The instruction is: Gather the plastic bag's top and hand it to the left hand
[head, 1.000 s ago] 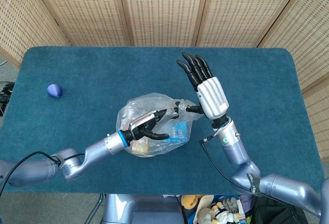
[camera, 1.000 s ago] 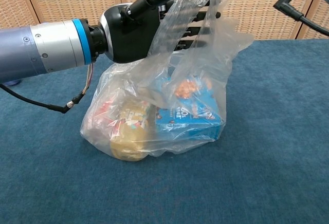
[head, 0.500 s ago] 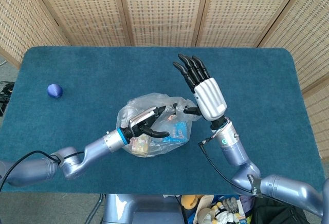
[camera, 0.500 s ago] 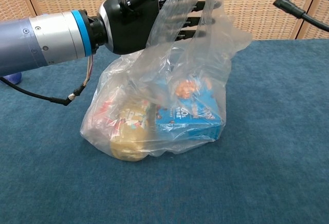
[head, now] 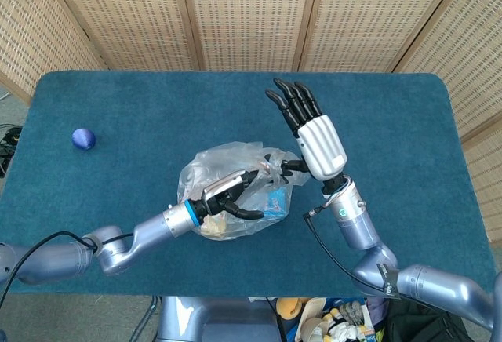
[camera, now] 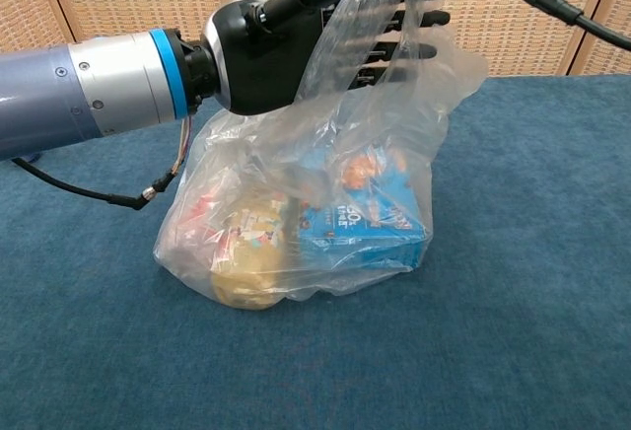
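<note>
A: What's nearest, centre of the frame?
B: The plastic bag point(camera: 315, 223) on the blue tabletop point(head: 118, 107), left robot hand point(camera: 325, 40) spread open against its raised top.
A: Farther back?
B: The right robot hand point(head: 310, 134) is open, only its thumb at the top; a blue ball point(head: 83, 139) sits upper left.

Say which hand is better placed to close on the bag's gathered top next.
Left. The left hand is already at the plastic bag's raised top, fingers spread around the film. The right hand only touches the top with its thumb, its other fingers extended up and away.
</note>
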Robot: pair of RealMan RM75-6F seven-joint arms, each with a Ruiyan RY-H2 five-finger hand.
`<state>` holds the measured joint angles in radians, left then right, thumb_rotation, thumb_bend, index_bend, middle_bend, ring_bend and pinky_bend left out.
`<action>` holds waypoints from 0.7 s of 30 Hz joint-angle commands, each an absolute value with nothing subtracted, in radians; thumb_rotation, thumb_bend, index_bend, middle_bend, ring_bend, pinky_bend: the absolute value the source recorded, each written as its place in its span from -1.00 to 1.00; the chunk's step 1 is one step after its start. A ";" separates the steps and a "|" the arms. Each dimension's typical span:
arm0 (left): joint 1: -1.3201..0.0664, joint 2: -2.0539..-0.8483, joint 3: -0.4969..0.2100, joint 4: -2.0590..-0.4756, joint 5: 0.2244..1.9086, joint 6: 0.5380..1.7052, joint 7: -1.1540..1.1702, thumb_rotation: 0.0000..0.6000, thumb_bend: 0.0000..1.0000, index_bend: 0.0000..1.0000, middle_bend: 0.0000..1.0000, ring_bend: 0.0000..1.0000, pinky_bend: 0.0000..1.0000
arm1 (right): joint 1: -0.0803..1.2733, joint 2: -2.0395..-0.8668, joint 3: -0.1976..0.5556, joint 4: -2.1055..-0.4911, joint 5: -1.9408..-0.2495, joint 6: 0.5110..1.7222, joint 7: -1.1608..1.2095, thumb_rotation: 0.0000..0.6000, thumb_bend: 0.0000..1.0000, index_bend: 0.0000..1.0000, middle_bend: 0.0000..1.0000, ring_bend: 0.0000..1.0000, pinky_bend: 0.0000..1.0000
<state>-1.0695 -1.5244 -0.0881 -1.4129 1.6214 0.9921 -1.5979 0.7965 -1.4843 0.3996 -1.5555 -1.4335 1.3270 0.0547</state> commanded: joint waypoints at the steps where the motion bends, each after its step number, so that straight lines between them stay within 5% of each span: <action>1: -1.073 -1.533 -0.097 -1.412 1.611 0.989 -1.595 0.49 -0.63 -0.49 -0.75 -0.72 -0.92 | 0.799 -1.483 0.400 -1.562 -1.434 1.325 0.049 1.00 -1.00 -1.00 -1.00 -1.00 -1.00; 21: -1.089 -1.569 -0.166 -1.438 1.532 0.942 -1.520 0.50 -0.63 -0.48 -0.74 -0.72 -0.91 | 0.824 -1.469 0.420 -1.610 -1.409 1.297 0.013 1.00 -1.00 -1.00 -1.00 -1.00 -1.00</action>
<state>-1.0890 -1.5671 -0.1629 -1.4365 1.5354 0.9434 -1.5209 0.8231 -1.4698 0.4196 -1.6083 -1.4092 1.2983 0.0143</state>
